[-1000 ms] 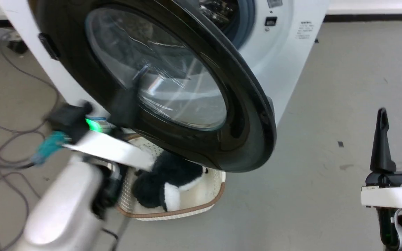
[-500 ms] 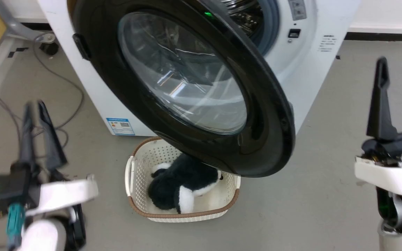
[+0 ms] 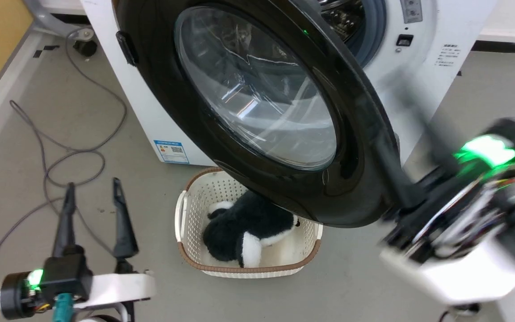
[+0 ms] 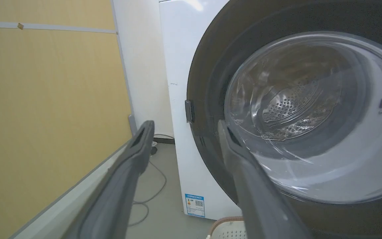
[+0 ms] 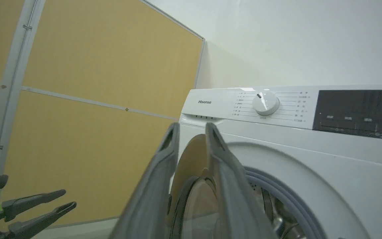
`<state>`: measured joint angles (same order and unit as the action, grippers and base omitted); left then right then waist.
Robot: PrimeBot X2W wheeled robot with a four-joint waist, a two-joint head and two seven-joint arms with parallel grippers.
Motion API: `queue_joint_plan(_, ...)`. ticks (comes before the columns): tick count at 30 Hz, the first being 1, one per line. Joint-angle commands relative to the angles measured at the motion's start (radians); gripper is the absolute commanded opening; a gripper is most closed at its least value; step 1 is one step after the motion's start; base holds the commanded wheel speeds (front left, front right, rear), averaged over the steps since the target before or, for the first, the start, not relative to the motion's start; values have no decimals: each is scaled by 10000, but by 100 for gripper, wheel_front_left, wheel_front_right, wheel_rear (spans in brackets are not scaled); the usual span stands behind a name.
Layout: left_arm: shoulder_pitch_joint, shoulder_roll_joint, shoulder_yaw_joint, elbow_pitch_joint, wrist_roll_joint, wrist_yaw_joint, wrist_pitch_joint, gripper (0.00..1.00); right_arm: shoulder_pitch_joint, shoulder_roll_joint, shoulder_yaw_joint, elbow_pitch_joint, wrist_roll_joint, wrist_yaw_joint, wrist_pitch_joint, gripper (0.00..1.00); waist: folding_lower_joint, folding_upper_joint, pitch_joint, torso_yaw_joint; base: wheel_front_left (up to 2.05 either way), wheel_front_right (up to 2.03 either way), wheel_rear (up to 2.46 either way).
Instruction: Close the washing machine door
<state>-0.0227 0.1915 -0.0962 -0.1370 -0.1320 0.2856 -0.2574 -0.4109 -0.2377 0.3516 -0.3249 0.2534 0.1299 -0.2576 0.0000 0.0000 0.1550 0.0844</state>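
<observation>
The washing machine door, glossy black with a bulging glass window, stands swung open in front of the white washing machine. My right gripper, blurred by motion, is raised against the door's right rim. In the right wrist view its fingers stand a little apart, the door's edge showing beyond the gap with nothing held. My left gripper is open low at the left over the floor, clear of the door. The left wrist view has its tips near the door's hinge side.
A cream perforated basket holding a black and white plush toy sits on the floor under the door. Grey cables loop across the floor at the left. A yellow wall panel stands left of the machine.
The camera has shifted. My left arm dropped away from the door to the lower left. My right gripper swung up and left to the door's right rim.
</observation>
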Motion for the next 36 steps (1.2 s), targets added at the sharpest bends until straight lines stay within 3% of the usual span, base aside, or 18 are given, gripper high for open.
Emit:
queue_joint_plan(1, 102, -71, -13, 50, 117, -59, -43, 100, -116, -168, 270, 39, 39, 8, -42, 0, 0, 0, 18, 21, 0, 0, 0)
queue_joint_plan(7, -19, -385, 106, 281, 436, -335, -43, 100, -27, -1081, 1901, 921, -646, 8, -42, 0, 0, 0, 58, 1, 0, 0, 0)
queue_joint_plan(12, -103, -555, 213, 411, 649, -465, -43, 100, 394, -1493, 2157, 2133, -1088, 8, -42, 0, 0, 0, 95, -111, 0, 0, 0)
queue_joint_plan(23, -410, -841, 218, 454, 926, -698, -43, 100, 693, -1672, 717, 4054, -1141, 8, -42, 0, 0, 0, 499, -243, 0, 0, 0)
queue_joint_plan(36, -1336, -1060, -89, 174, 1155, -818, -43, 100, -903, -1315, -1563, 5709, -1507, 8, -42, 0, 0, 0, 1853, 70, 0, 0, 0)
